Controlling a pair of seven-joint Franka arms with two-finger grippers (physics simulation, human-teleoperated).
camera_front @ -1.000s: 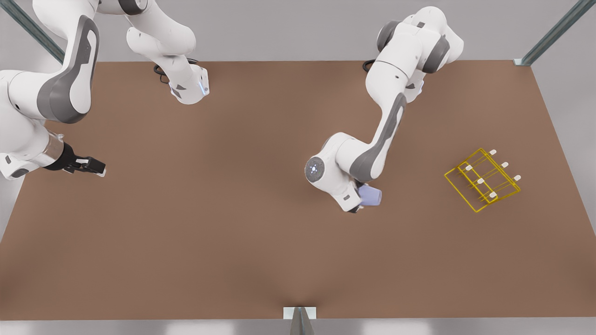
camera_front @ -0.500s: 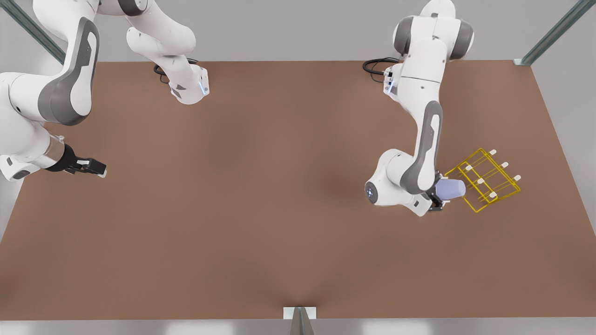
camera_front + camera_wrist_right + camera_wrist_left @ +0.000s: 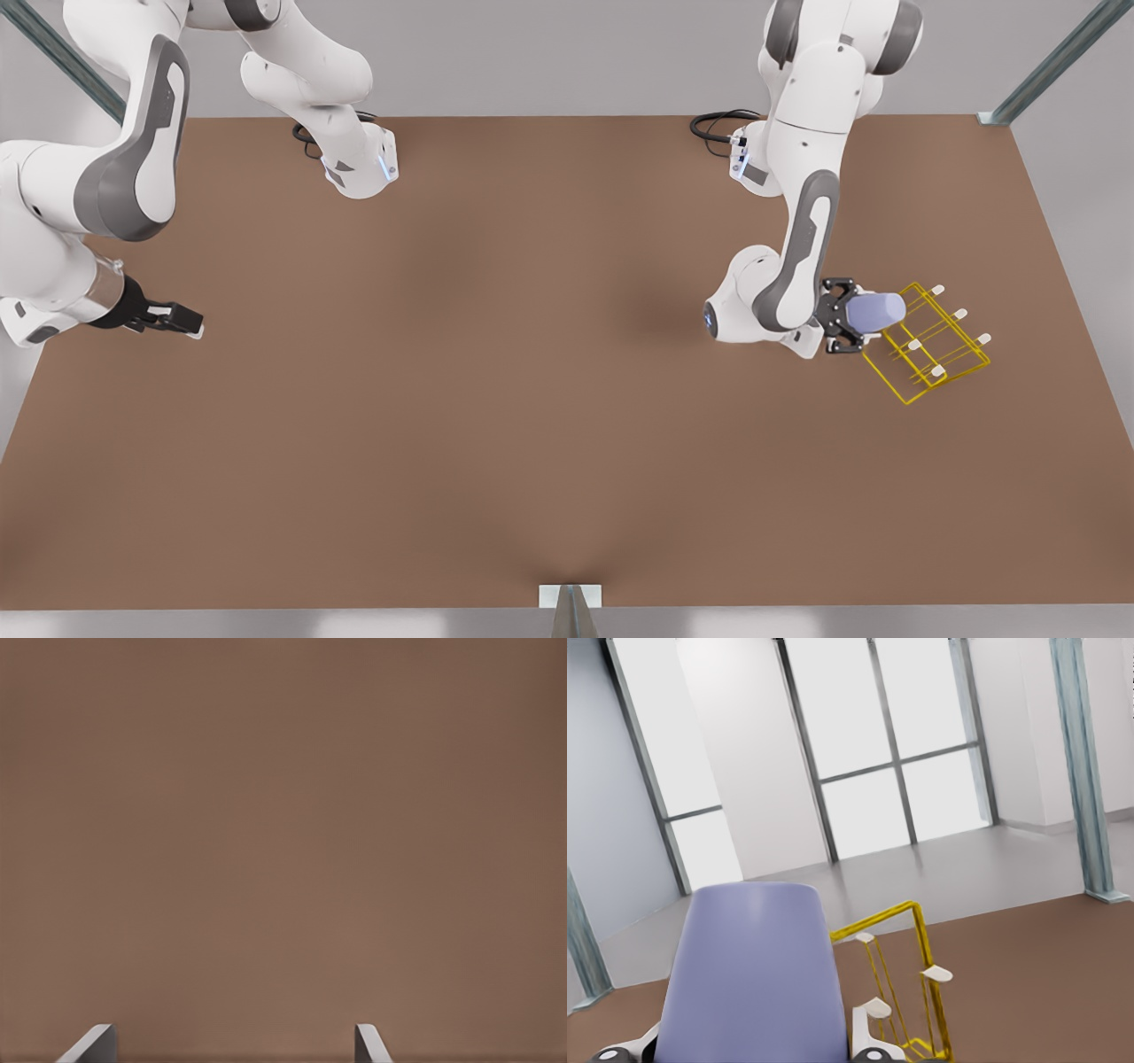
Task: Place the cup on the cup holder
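Left tool [image 3: 849,317] clenched on the cup [image 3: 875,310], held sideways above the cup holder's [image 3: 927,346] left edge, perhaps touching a prong, cup interior hidden, right tool [image 3: 188,321] fingers parted over bare bench [image 3: 496,425], waiting far left.

- Front view: high, off the arms, looking steeply down on the whole table [image 3: 496,425]; both arm bases at the far edge.
- Left wrist view: low and near-level, looking along the held cup [image 3: 753,974] past the cup holder [image 3: 908,983] toward the room's windows; very close to both.
- Right wrist view: faces the bare tabletop [image 3: 283,833], fingertips [image 3: 90,1043] at the frame edge.
- Shared: front and left wrist views both catch cup [image 3: 874,310] and holder [image 3: 930,350].
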